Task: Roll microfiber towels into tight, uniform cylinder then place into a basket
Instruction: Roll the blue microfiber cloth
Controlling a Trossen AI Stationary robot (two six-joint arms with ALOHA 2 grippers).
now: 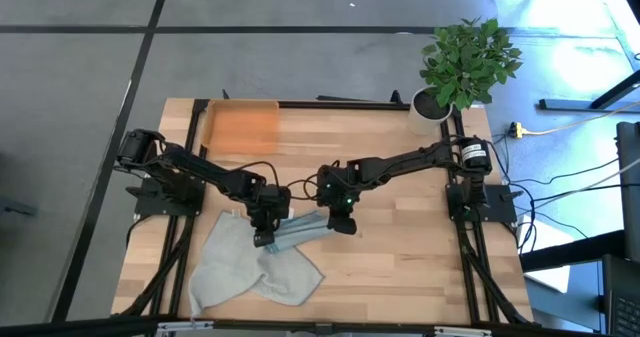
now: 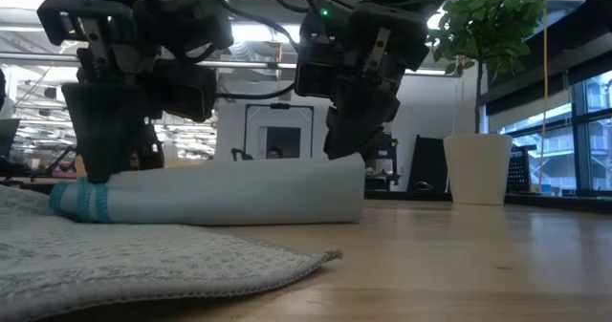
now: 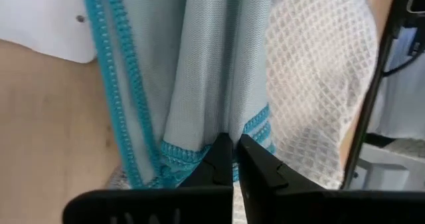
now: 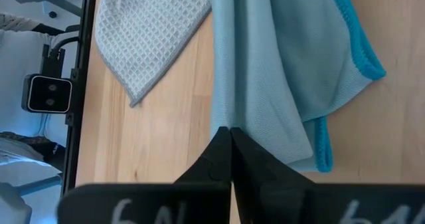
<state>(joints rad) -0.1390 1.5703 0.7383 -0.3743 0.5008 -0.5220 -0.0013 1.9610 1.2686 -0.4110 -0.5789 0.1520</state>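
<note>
Light teal-blue microfiber towel (image 1: 300,231), rolled, lies mid-table, left gripper (image 1: 262,239) and right gripper (image 1: 343,224) pinching its ends; pale grey-green waffle towel (image 1: 232,267) underneath, orange plastic basket (image 1: 240,128) well apart, potted plant (image 1: 462,65) at corner.

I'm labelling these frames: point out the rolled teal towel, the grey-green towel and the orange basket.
rolled teal towel (image 2: 229,193): low view, middle of the roll.
grey-green towel (image 1: 225,267): high view, its flat centre.
orange basket (image 1: 241,129): high view, bare floor of the tray.

From above, your two arms hid most of the rolled teal towel (image 1: 300,231). The low view cut off the grey-green towel (image 2: 143,255) at its left edge, and the orange basket (image 1: 241,127) was out of its view.
</note>
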